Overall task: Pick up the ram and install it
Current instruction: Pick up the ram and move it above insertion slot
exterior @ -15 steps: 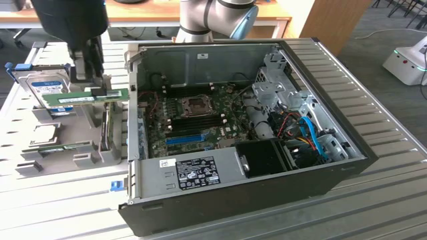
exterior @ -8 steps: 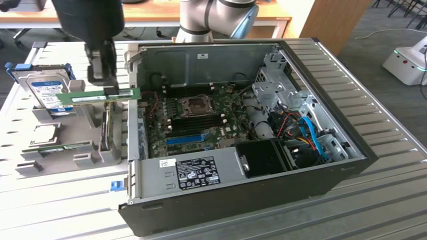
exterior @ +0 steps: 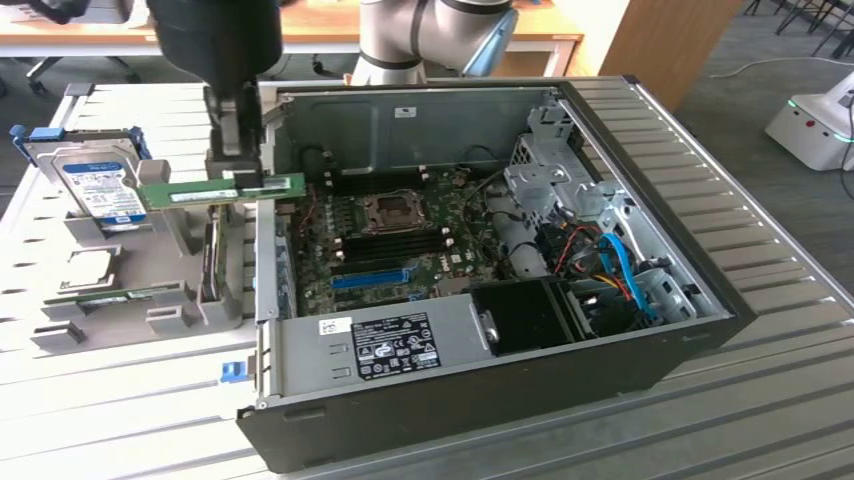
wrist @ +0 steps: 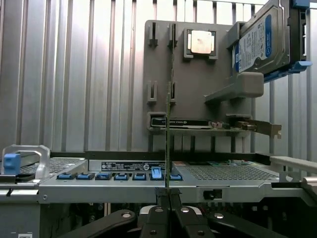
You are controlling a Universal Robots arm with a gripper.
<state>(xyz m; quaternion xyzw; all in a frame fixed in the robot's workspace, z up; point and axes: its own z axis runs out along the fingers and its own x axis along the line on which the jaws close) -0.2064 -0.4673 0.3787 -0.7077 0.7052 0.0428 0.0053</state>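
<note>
Ram [exterior: 187, 191] in hand [exterior: 243, 172], beside case [exterior: 441, 420]

The computer case [exterior: 534, 390] lay open on the table [exterior: 787, 400], with the motherboard [exterior: 387, 240] on its floor. At the exterior view's left stood the parts rack [exterior: 80, 300], the hard drive [exterior: 100, 185] upright in it. The ram [exterior: 220, 190], clamped in the gripper [exterior: 244, 172], hung over the case wall nearest the rack.

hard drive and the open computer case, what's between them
In the exterior view, the ram, held by the shut gripper, spans the gap between the hard drive and the computer case, over the grey holder rack.
</note>
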